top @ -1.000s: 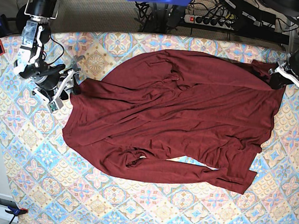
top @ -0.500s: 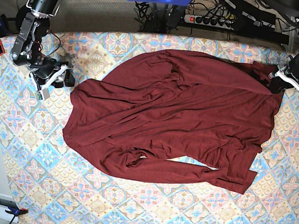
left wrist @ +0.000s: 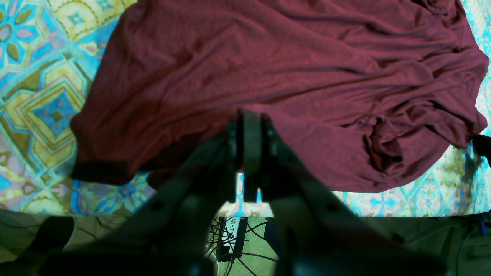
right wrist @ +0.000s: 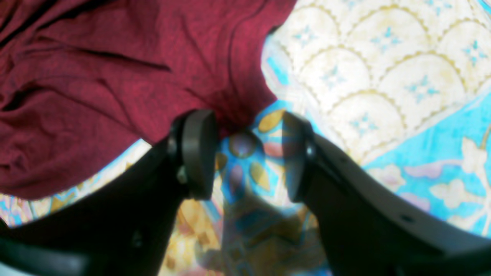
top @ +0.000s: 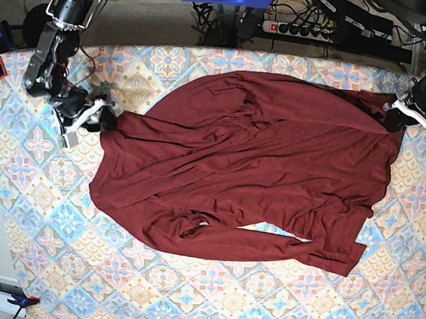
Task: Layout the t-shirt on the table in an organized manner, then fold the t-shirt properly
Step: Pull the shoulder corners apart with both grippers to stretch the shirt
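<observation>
Since the previous frames the right gripper (top: pixel 90 114) has come back toward the shirt's edge after drawing away from it, while the left gripper (top: pixel 396 116) has stayed at the far corner of the garment. The t-shirt (top: pixel 250 163) lies spread but creased across the middle of the table (top: pixel 29 211), one long sleeve folded along its near edge. The base view shows the whole garment and both arms; only the left wrist view shows the left gripper's fingers (left wrist: pixel 251 153) pressed together on a fold of the shirt's edge, holding it well above the table. Only the right wrist view shows the right gripper's fingers (right wrist: pixel 197 153) standing well apart over bare patterned cloth, the left-hand finger just beside the shirt's hem, nothing between them. The table carries a cloth of diamond tiles in blue, pink and cream. Behind the table a power strip (top: pixel 299 29) and tangled cables (top: pixel 337 21) lie on the floor.
</observation>
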{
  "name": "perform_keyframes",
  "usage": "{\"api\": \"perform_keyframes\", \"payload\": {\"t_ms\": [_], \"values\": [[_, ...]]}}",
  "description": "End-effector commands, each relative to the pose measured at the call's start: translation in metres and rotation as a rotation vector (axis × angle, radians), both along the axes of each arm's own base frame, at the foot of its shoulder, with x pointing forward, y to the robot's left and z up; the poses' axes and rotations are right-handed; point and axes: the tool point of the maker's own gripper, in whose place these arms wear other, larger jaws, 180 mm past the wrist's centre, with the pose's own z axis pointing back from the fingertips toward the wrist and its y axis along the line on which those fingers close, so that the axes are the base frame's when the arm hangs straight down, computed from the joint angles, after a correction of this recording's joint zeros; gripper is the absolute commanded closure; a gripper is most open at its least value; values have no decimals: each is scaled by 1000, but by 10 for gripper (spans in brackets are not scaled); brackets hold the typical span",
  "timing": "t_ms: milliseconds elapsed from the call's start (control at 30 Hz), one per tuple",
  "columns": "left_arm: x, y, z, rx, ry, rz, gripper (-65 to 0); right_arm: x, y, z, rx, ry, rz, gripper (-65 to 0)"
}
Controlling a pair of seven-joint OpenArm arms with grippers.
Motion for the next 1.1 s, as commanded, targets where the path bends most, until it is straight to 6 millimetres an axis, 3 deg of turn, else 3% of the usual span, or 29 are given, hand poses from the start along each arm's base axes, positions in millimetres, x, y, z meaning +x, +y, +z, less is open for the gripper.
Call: {"api": "perform_keyframes", "payload": {"t_ms": [0,267,400,500,767,867,1067], "values": [[5,2,10,16,-34,-8,0,13,-1,12,-4,-43,6,-271],[6,2,10,16,-34,-7,0,3,10,-13,35,34,20,-251],[6,3,10,17,-34,-7,0,2,10,-16,38,44,16,-142],[6,3,10,17,-34,-7,0,2,8,-16,37,43,8,-19],[-2,-1,5,9,17,-32,0,5,-28,-5,27,9,-100,0],[-10,-6,-1,2,75,-61,0,3,-50,0,-18,7,-122,0],[-19,-5,-1,85,105,-194,0,-3,-79,-1,-114,29,-147,0]]}}
